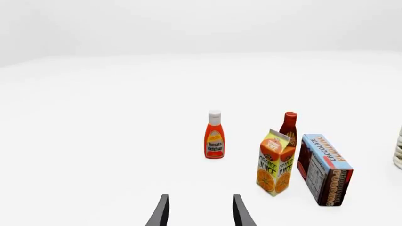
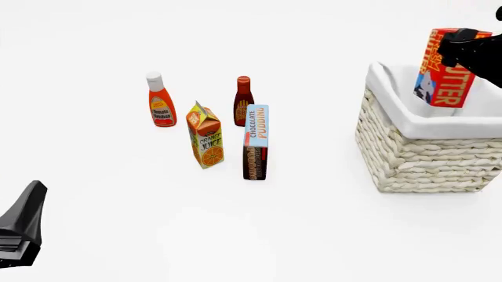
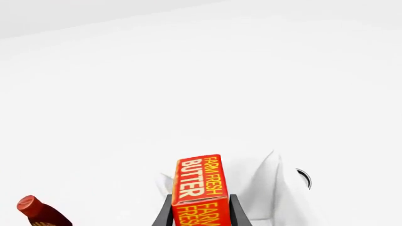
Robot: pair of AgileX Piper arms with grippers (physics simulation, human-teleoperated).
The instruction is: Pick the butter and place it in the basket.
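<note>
The butter [image 2: 445, 73], a red-orange box with white "BUTTER" lettering, hangs on end and slightly tilted over the opening of the basket [image 2: 424, 158] at the right of the front view. My right gripper [image 2: 464, 50] is shut on its upper part. In the right wrist view the butter [image 3: 199, 183] sits between the two dark fingers [image 3: 164, 214], with the basket's white liner [image 3: 270, 188] beyond it. My left gripper [image 1: 201, 214] is open with nothing between its fingers. It stays low at the near left [image 2: 22, 226], far from the basket.
A ketchup bottle [image 2: 161, 101], an orange juice carton [image 2: 206, 138], a dark red sauce bottle [image 2: 243, 100] and a chocolate pudding box [image 2: 255, 144] stand grouped left of the basket. In the left wrist view the juice carton [image 1: 275, 162] and pudding box [image 1: 323, 169] are nearest.
</note>
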